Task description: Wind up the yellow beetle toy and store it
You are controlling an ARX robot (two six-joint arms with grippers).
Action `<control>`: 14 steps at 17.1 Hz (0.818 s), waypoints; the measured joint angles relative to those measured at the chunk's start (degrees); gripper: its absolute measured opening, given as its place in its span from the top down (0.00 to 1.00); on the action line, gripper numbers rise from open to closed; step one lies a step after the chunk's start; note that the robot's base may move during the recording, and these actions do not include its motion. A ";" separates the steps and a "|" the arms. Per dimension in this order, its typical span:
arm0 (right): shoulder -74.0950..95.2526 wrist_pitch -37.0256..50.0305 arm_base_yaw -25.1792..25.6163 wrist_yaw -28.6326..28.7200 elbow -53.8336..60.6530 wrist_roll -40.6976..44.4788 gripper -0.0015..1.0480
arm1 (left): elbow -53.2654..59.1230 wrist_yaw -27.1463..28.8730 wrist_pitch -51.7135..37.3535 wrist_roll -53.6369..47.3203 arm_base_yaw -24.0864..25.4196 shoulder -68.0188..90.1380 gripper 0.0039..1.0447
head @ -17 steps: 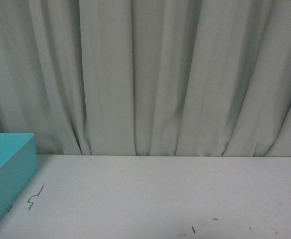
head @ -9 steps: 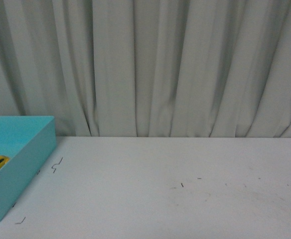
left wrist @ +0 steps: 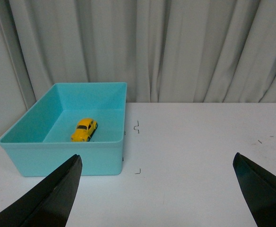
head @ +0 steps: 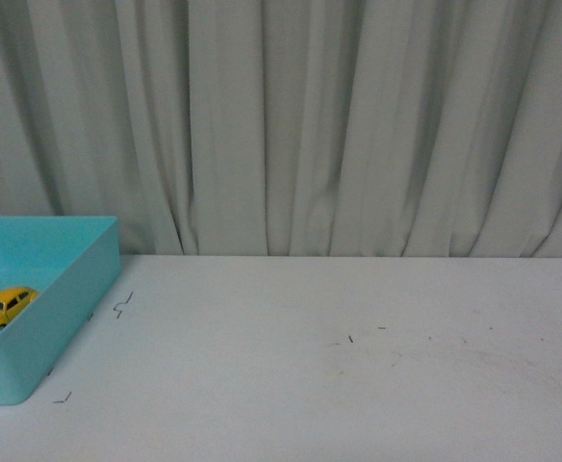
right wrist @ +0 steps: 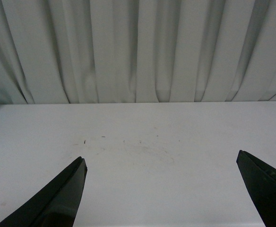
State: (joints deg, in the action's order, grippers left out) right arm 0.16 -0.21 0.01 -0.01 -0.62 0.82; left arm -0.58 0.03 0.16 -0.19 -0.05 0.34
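- The grey curtain (head: pixel 291 125) fills the back of all three views, hanging in folds down to the far edge of the table.
- The white table (head: pixel 339 385) spreads across the foreground; the front view shows small dark marks (head: pixel 122 306) on it just beside the bin.
- The turquoise bin (left wrist: pixel 62 158) sits at the table's left end. The front view cuts it off at the frame edge; the left wrist view shows it whole, rectangular and open-topped. The right wrist view catches only a sliver of turquoise at its edge.
- The left gripper (left wrist: pixel 159 198) appears only in its own wrist view: two dark fingertips (left wrist: pixel 53 198) spread wide apart, nothing between them, above bare table just beside the bin.
- The right gripper (right wrist: pixel 168 198) likewise appears only in its own view, its jaws wide and empty over scuffed tabletop. Neither arm shows in the front view.
- The yellow beetle toy (left wrist: pixel 84 129) rests on its wheels on the bin's floor, near the middle, apart from the walls.
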 joint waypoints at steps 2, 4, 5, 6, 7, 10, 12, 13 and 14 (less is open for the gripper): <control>0.00 0.00 0.00 0.00 0.00 0.00 0.06 | 0.00 0.00 0.00 0.00 0.00 0.00 0.06; 0.00 0.00 0.00 0.00 0.00 0.00 0.06 | 0.00 0.00 0.00 0.00 0.00 0.00 0.06; 0.00 0.00 0.00 0.00 0.00 0.00 0.06 | 0.00 0.00 0.00 0.00 0.00 0.00 0.06; 0.00 0.02 0.00 0.00 0.00 0.00 0.06 | 0.00 0.00 0.00 0.00 0.00 0.00 0.06; 0.00 0.00 0.00 0.00 0.00 0.00 0.06 | 0.00 0.00 0.00 0.02 0.00 0.00 0.06; 0.00 0.00 0.00 0.00 0.00 0.00 0.06 | 0.00 0.00 0.00 0.00 0.00 0.00 0.06; 0.00 0.00 0.00 0.00 0.00 0.00 0.06 | 0.00 0.00 0.00 0.02 0.00 0.00 0.06; 0.00 0.00 0.00 0.00 0.00 0.00 0.06 | 0.00 0.00 0.00 0.00 0.00 0.00 0.06; 0.00 0.00 0.00 0.00 0.00 0.00 0.06 | 0.00 0.00 0.00 0.02 0.00 0.00 0.06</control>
State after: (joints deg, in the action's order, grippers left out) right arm 0.16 -0.21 0.01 -0.01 -0.62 0.82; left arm -0.58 0.03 0.16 -0.16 -0.05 0.34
